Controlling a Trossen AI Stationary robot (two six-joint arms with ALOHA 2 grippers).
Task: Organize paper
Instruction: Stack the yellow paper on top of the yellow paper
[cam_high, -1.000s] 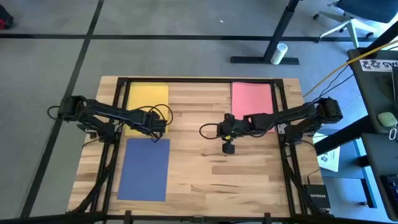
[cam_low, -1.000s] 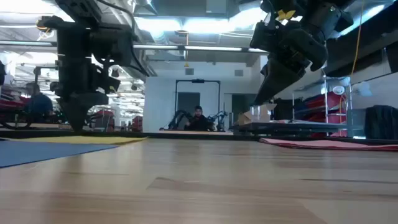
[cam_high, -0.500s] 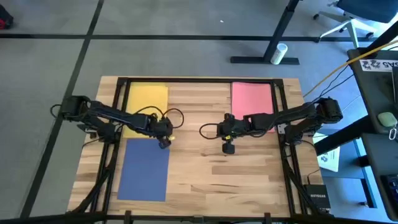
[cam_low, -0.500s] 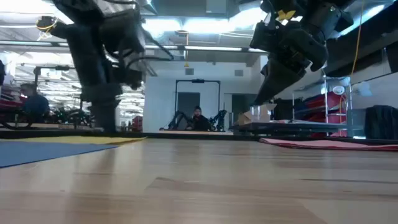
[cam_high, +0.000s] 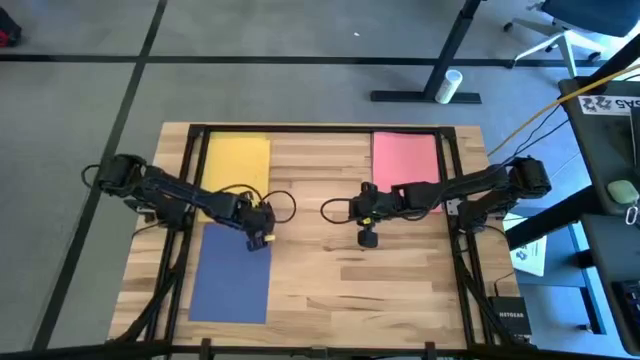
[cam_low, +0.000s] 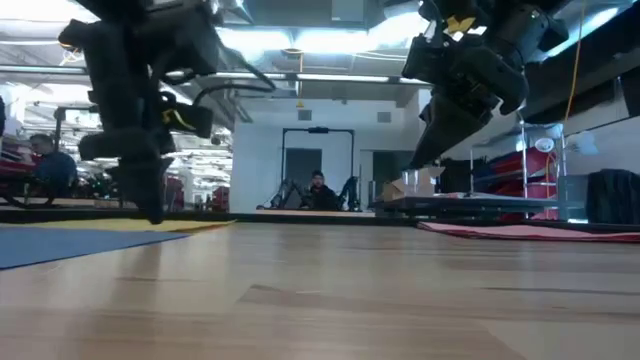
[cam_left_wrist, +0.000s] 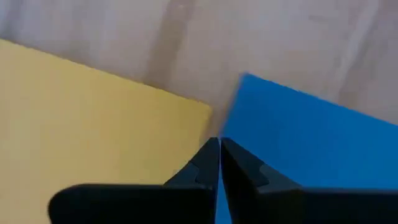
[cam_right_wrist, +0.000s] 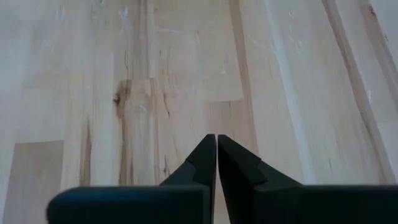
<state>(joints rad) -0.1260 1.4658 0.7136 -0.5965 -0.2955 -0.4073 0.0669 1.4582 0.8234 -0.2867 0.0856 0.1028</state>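
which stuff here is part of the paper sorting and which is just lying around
Part of the job:
- yellow sheet, far left of the table
- blue sheet, near left
- pink sheet, far right
- left gripper, shut, at the blue sheet's far right corner

Lying about:
- white cylinder on the floor
- office chair
- right gripper, shut, waiting mid-table

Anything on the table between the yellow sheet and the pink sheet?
No. In the high view only bare wood lies between the yellow sheet and the pink sheet; both grippers sit nearer the camera than that strip.
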